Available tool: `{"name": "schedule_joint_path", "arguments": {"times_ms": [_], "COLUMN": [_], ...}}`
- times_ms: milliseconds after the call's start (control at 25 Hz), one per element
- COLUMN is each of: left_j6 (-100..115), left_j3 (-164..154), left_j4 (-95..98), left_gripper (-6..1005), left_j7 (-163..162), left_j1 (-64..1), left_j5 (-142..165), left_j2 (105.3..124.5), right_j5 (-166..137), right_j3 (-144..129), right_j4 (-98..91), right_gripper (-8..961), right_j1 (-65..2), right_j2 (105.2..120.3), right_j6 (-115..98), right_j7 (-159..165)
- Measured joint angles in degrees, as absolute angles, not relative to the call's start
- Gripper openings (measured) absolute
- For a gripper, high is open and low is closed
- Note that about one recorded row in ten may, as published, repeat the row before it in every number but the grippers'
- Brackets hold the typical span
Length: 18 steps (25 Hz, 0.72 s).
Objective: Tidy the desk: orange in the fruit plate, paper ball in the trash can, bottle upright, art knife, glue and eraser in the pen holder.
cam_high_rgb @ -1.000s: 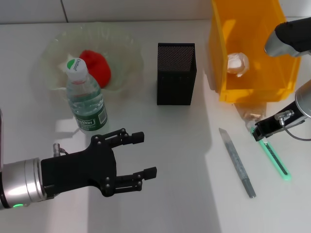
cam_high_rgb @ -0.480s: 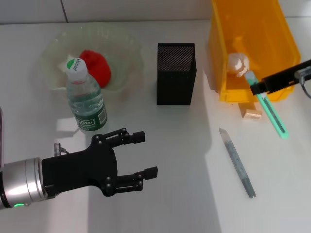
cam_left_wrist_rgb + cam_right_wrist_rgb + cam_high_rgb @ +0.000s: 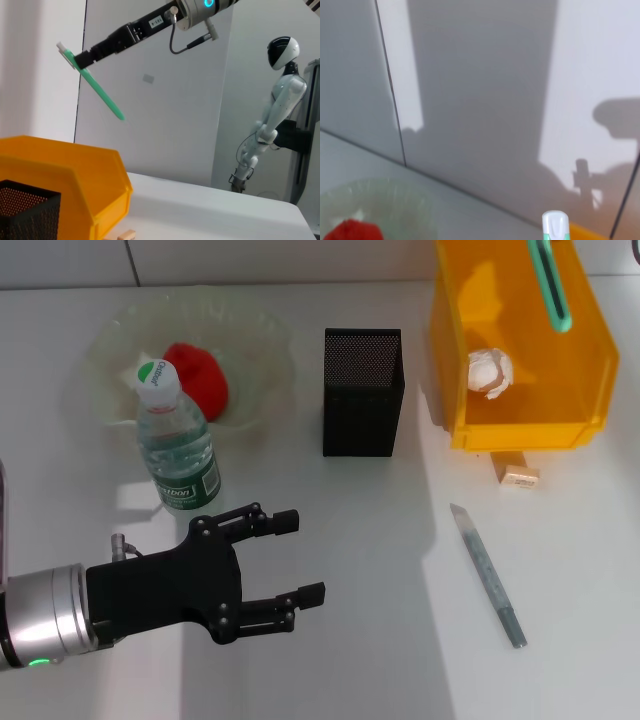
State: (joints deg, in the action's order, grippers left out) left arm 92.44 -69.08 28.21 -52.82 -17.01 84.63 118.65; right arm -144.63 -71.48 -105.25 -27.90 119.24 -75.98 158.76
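Observation:
My right gripper (image 3: 81,59) is shut on the green glue stick (image 3: 100,91) and holds it high above the orange-yellow trash can (image 3: 520,410). Only the stick (image 3: 550,280) shows in the head view; its white tip (image 3: 555,226) shows in the right wrist view. The paper ball (image 3: 490,371) lies in the trash can. The orange (image 3: 198,378) sits in the fruit plate (image 3: 110,335). The bottle (image 3: 178,445) stands upright. The eraser (image 3: 518,477) and the grey art knife (image 3: 488,574) lie on the table right of the pen holder (image 3: 362,390). My left gripper (image 3: 290,558) is open and empty.
White table with a wall behind. The left arm (image 3: 60,615) lies along the front left edge. Another white robot (image 3: 272,115) stands far off in the left wrist view.
The right gripper has lifted the green glue stick from the table by the eraser up over the trash can and left the head view. The left arm has not moved.

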Motion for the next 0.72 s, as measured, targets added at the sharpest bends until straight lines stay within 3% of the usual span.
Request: {"name": "schedule_joint_path", "arguments": {"times_ms": [320, 720], "left_j6": [92.46, 92.57], "left_j3": [-68.95, -68.83], "left_j4": [28.21, 28.21], "left_gripper": [800, 800], "left_j7": [-52.97, -53.13], "left_j1": [-17.28, -17.05], "left_j5": [84.57, 84.54], "left_j2": [118.65, 118.65], "right_j5": [-129.28, -119.99], "right_j3": [-81.05, -91.91], "right_j4": [-91.13, -82.85], "right_gripper": [160, 160], "right_j1": [-26.21, -24.57], "right_j2": [119.36, 119.47], "right_j6": [-52.79, -40.01], "right_j7": [144.01, 133.57]}}
